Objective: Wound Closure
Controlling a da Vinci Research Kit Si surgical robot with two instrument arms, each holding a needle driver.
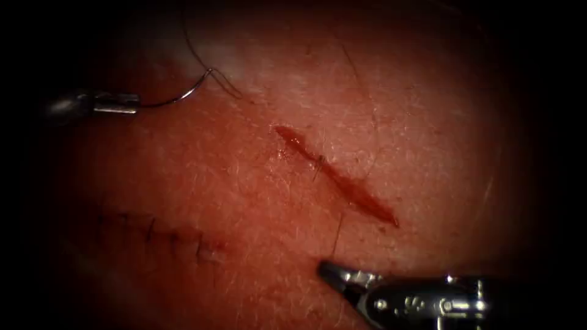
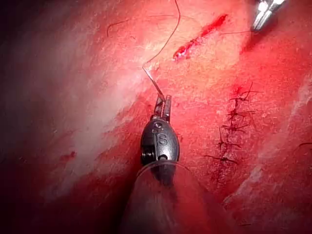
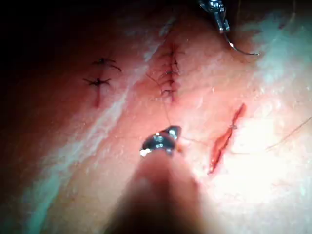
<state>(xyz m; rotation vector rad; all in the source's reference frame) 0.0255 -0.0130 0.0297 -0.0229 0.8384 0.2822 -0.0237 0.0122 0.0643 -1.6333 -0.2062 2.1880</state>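
The cut [image 1: 336,177] runs slantwise across the tissue [image 1: 244,183], with red fluid in it. My left tool [image 1: 136,104] is at the upper left, left of the cut, jaws shut on one end of the curved needle [image 1: 180,96]. The needle hangs free above the tissue, and thread [image 1: 223,82] leaves its far end. In the left wrist view the needle [image 2: 153,83] sticks out past the jaws of my left tool [image 2: 163,103]. My right tool [image 1: 324,267] sits below the cut, jaws shut on a thread [image 1: 337,235] that runs up to the cut. A stitch [image 1: 320,161] crosses mid-cut.
An older sutured line [image 1: 177,235] lies at the lower left of the tissue, also seen as a stitched row [image 2: 234,122] beside the left tool. The right wrist view shows two closed cuts with stitches [image 3: 168,73] [image 3: 100,73].
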